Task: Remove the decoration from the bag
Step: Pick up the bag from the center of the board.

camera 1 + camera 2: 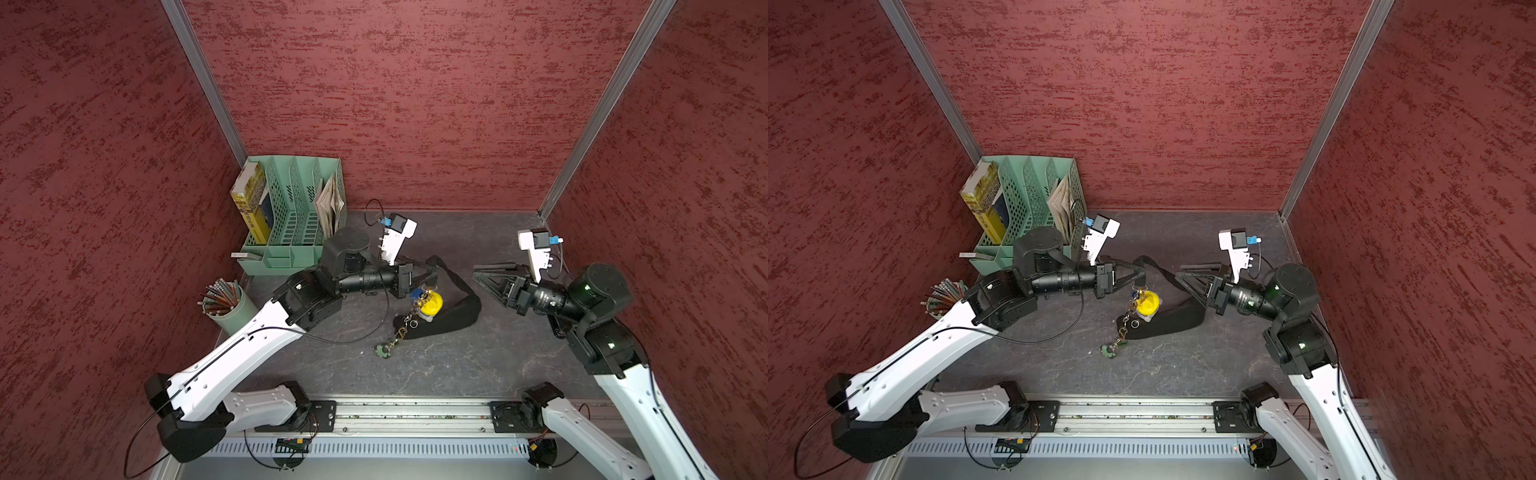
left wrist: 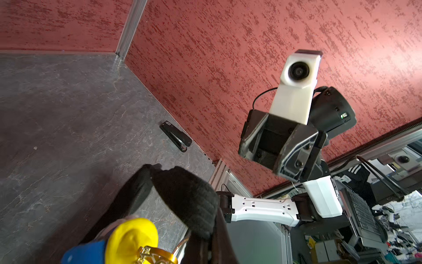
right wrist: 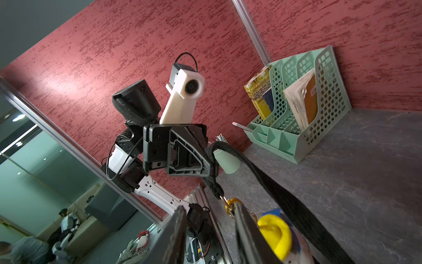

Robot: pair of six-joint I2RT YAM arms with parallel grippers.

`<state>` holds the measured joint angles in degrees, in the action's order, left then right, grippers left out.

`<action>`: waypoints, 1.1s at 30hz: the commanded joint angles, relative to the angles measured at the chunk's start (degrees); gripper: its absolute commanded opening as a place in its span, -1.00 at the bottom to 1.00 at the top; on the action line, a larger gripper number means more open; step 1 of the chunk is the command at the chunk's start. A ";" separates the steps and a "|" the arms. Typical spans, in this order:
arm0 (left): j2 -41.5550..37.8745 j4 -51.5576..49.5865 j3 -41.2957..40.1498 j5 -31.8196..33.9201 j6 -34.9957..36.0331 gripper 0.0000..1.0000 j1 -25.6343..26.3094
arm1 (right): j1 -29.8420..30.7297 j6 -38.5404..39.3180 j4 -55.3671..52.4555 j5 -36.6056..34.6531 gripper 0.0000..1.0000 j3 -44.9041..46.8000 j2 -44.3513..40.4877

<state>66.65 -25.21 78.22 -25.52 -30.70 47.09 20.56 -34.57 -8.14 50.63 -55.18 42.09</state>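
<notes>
- I'm looking at a dark grey, stone-look surface (image 1: 457, 374) boxed in by red textured walls (image 1: 415, 104). A green file rack (image 1: 291, 216) stands in its far left corner.
- A pencil cup (image 1: 232, 307) sits just on my side of the file rack. A black stapler (image 2: 175, 139) lies along the wall opposite the file rack.
- My left arm (image 1: 232, 357) reaches level past the file rack's front, and the left tool (image 1: 432, 272) is clamped shut on the strap (image 3: 280, 194).
- The right tool (image 1: 474, 272) faces it from the side away from the file rack, off the surface, jaws partly apart and empty.
- The bag (image 1: 449, 318), black and crescent-shaped, hangs over mid-surface out from the file rack.
- The decoration (image 1: 431, 303), a yellow charm with blue and key rings, hangs below the left tool. Its green charm (image 1: 384, 350) hangs low over the surface.
</notes>
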 commanded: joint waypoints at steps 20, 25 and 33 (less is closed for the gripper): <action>-4.76 0.79 3.44 -18.51 9.94 -1.00 -5.76 | 14.71 22.29 20.84 9.35 0.06 7.01 9.75; -4.69 1.06 3.61 -23.37 11.34 -1.00 -7.15 | 14.77 21.29 21.25 12.79 0.10 6.59 11.36; -4.13 2.49 3.05 -26.79 12.33 -1.00 -8.84 | 15.17 18.73 22.60 15.07 0.05 5.79 15.06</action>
<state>62.89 -26.06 80.31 -49.34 -19.77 38.81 35.14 -14.66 12.25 63.33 -47.92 56.75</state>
